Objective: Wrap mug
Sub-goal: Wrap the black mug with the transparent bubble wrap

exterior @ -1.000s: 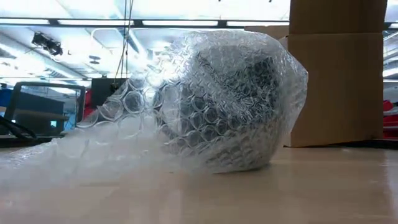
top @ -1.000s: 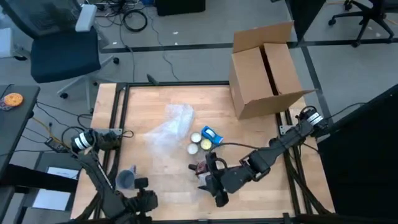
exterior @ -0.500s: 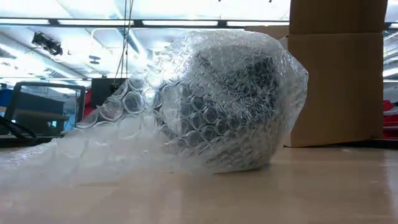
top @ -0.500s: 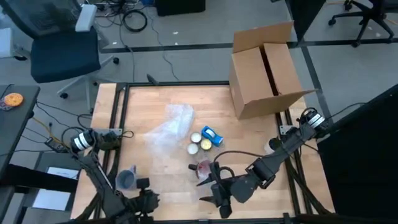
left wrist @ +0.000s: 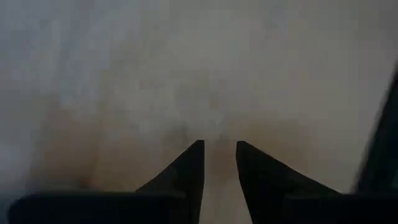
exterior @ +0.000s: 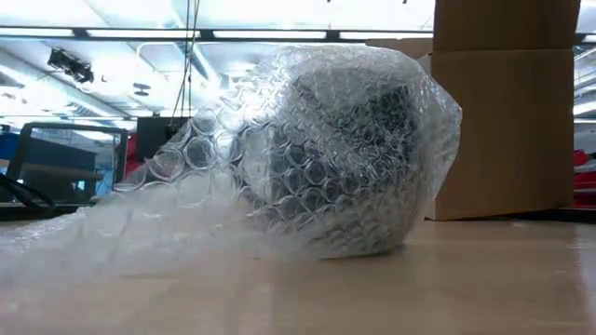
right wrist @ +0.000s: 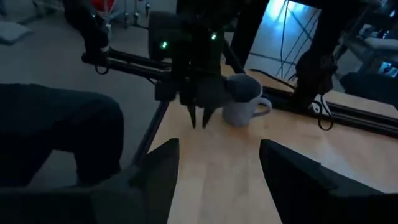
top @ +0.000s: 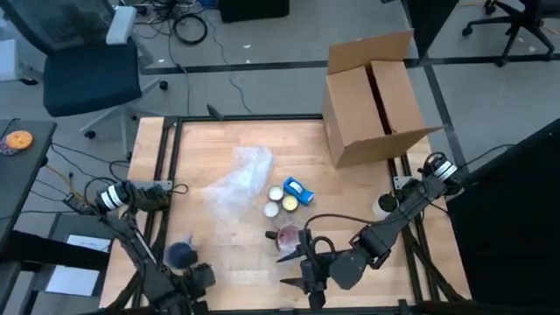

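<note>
A grey mug (top: 179, 255) stands upright on the table near its front left corner, and shows again in the right wrist view (right wrist: 241, 99). My left gripper (right wrist: 203, 121) points down right beside the mug, a narrow gap between its fingertips (left wrist: 219, 155), touching nothing. My right gripper (top: 308, 284) hovers wide open near the front edge, facing the mug (right wrist: 219, 162). The bubble wrap (top: 241, 179) lies crumpled at mid-table. In the low view the bubble wrap (exterior: 317, 149) bulges with a dark shape showing through it.
An open cardboard box (top: 372, 96) stands at the far right. Three small round items, a blue item (top: 298, 188) and a small red thing (top: 285, 236) lie between the wrap and my right gripper. Bare wood stretches between the mug and the right gripper.
My right gripper has drawn back toward the table's near edge, away from the red thing, staying open. My left gripper has shifted a little toward the mug.
</note>
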`<move>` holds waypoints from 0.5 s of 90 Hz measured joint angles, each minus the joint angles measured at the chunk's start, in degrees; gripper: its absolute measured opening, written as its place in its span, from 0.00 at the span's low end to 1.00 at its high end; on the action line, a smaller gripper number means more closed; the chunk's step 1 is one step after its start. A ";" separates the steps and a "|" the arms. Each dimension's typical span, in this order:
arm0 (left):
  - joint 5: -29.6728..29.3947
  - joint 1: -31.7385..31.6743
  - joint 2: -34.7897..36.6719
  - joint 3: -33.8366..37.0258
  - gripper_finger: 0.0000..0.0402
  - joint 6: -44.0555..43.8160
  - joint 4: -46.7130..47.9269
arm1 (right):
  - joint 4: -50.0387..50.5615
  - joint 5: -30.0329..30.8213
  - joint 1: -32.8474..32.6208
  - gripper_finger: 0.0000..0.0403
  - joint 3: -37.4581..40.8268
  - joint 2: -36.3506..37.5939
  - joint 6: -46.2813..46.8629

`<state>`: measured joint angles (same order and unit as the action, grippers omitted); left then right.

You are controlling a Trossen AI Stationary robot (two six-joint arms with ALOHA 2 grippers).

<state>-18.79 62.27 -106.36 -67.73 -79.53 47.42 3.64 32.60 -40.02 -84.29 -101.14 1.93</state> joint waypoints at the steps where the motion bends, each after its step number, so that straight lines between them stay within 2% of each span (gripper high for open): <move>1: -0.12 -0.05 0.01 0.03 0.21 0.00 0.11 | 0.01 -0.01 -0.01 0.49 0.00 0.00 0.00; 45: 1.91 -2.26 -0.14 0.16 0.23 4.15 0.33 | 0.53 -0.03 -0.12 0.49 0.00 0.00 1.53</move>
<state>-16.88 60.01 -106.50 -67.57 -75.37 47.75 4.17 32.57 -40.14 -84.29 -101.14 3.46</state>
